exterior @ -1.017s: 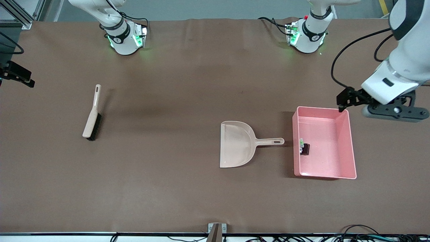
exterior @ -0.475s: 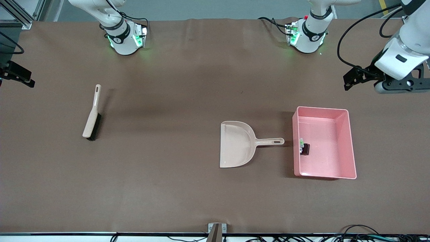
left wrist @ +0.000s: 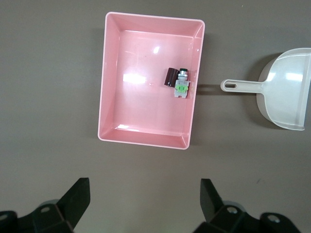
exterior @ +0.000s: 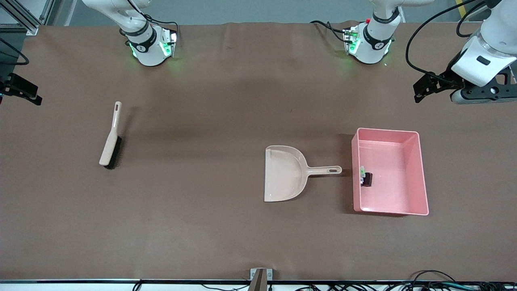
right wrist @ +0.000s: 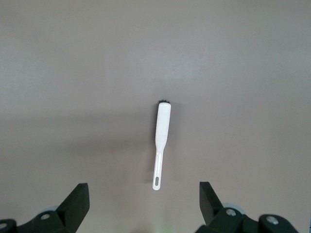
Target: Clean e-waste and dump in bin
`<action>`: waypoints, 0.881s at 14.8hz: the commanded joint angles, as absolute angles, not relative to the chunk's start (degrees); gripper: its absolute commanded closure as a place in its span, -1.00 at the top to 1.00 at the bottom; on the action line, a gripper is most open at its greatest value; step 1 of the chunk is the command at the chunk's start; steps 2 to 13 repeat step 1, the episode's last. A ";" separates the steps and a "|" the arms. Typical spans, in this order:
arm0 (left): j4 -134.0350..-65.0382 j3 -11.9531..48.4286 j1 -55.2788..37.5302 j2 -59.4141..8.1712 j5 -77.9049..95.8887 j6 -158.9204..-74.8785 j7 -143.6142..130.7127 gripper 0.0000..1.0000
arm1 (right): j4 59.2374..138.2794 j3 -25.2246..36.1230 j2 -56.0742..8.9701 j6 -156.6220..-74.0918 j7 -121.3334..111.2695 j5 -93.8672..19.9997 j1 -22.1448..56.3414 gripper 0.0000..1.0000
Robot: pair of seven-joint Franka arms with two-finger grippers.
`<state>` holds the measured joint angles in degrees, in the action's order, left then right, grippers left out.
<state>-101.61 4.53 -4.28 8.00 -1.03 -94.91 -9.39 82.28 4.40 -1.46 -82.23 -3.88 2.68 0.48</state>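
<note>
The pink bin (exterior: 404, 173) stands toward the left arm's end of the table. The e-waste lies in it against the wall that faces the dustpan: a white piece with a green end (exterior: 363, 172) and, touching it, a dark cylinder (exterior: 367, 180). The left wrist view shows the bin (left wrist: 136, 111), the white and green piece (left wrist: 182, 88) and the cylinder (left wrist: 169, 77) from above. My left gripper (left wrist: 144, 187) hangs open and empty, high over bare table between the bin and the bases. My right gripper (right wrist: 144, 188) is open and empty, high over the brush (right wrist: 163, 127).
The beige dustpan (exterior: 284, 173) lies beside the bin, its handle (exterior: 325, 170) pointing at the bin. The beige black-bristled brush (exterior: 110, 141) lies toward the right arm's end. Cables run along the table's edge nearest the front camera.
The left arm has moved level away from the bin's corner and drawn back toward the bases and its own end of the table. Nothing on the table has moved.
</note>
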 commanded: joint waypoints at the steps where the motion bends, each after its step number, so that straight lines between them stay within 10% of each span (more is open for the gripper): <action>1: -100.72 3.87 -4.92 8.88 -1.23 -92.56 -10.37 1.00 | 81.91 4.39 -1.41 -82.00 -2.90 2.20 0.62 1.00; 13: -100.72 3.87 -4.92 8.88 -1.23 -92.56 -10.37 1.00 | 81.91 4.39 -1.41 -82.00 -2.90 2.20 0.62 1.00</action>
